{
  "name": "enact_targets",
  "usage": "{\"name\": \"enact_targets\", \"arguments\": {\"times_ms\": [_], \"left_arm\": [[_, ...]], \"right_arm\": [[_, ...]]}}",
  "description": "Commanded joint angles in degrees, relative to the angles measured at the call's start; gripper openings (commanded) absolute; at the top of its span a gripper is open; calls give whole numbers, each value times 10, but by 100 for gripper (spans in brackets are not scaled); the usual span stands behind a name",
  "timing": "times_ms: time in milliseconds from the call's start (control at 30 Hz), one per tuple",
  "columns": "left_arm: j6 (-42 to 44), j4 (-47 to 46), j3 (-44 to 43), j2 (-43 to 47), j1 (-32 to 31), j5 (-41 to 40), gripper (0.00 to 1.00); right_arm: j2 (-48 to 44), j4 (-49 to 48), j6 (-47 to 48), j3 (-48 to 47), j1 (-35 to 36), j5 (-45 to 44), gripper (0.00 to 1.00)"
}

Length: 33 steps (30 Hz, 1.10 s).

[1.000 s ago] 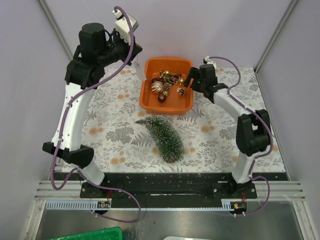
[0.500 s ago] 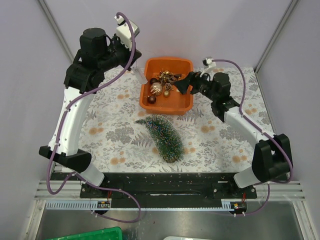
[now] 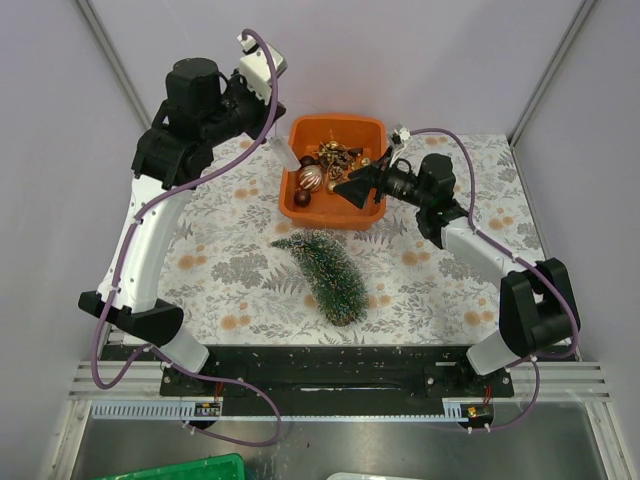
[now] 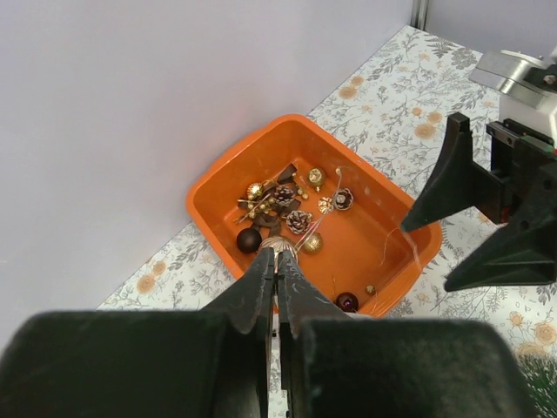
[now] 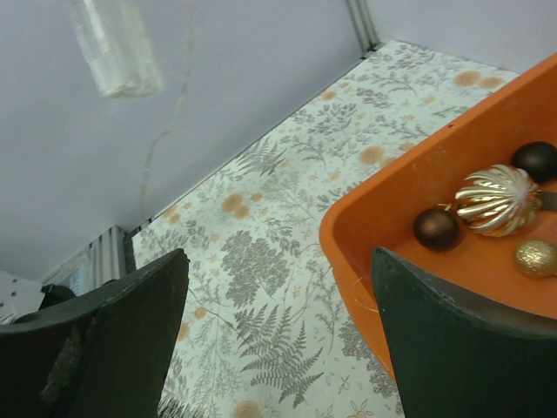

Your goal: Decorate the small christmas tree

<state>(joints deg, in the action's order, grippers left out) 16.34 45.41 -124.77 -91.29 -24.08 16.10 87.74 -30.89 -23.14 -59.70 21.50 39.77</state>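
The small christmas tree (image 3: 322,275), dark green with frosted tips, lies on its side on the floral cloth in front of the orange tray (image 3: 372,210). The tray (image 4: 218,174) holds several ornaments: a ribbed gold ball (image 5: 498,198), dark brown balls (image 5: 435,228), a pinecone (image 4: 298,221) and gold bits. My left gripper (image 3: 288,160) hangs above the tray's left rim, and in its own view it (image 4: 277,254) is shut, with nothing solid showing between the fingers. My right gripper (image 3: 345,187) reaches over the tray's front-right part with its jaws wide apart and empty; its own view shows it (image 5: 278,257) astride the rim.
The floral cloth (image 3: 230,270) covers the table between grey walls. A thin gold thread (image 4: 409,248) curls at the tray's near rim. The black base rail (image 3: 320,380) runs along the near edge. A green bin (image 3: 170,468) sits below the table.
The right arm rose and moved left over the tray's right part, fingers now pointing left and wider apart. A dark ball rolled to the tray's left corner. The left arm shifted slightly.
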Motion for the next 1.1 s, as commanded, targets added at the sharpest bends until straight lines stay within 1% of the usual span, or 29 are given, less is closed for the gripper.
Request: {"name": "enact_targets", "arguments": {"times_ms": [0, 133, 200, 333, 433, 567, 733, 800, 867, 933, 1000, 1067], "left_arm": [[8, -21, -18, 12, -4, -24, 3], [14, -22, -21, 9, -9, -33, 3], [18, -22, -23, 8, -15, -39, 3], [19, -21, -20, 14, -23, -47, 3], [21, -20, -17, 18, -26, -52, 3], [21, -21, -19, 20, -30, -55, 4], [21, -13, -19, 27, -34, -57, 3], [22, -10, -19, 31, -35, -59, 4], [21, -5, -20, 35, -35, -59, 4], [19, 5, -18, 41, -36, -62, 4], [15, 12, -9, 52, -36, -62, 4], [16, 12, 11, 70, -36, -64, 4]], "right_arm": [[-33, -70, -30, 17, 3, 77, 93], [-30, -151, -83, 48, 4, 94, 93], [-21, -173, -103, 51, 8, 100, 93], [-13, -139, -65, 48, 34, 67, 94], [-8, -109, -17, 36, 62, 15, 96], [22, -84, 23, 13, 81, -57, 96], [55, -86, 36, 3, 87, -115, 91], [62, -87, 37, 0, 87, -130, 86], [67, -81, 36, -5, 87, -143, 77], [67, -73, 39, -9, 87, -152, 62], [57, -68, 41, -7, 87, -162, 45], [38, -65, 49, 0, 87, -180, 25]]}}
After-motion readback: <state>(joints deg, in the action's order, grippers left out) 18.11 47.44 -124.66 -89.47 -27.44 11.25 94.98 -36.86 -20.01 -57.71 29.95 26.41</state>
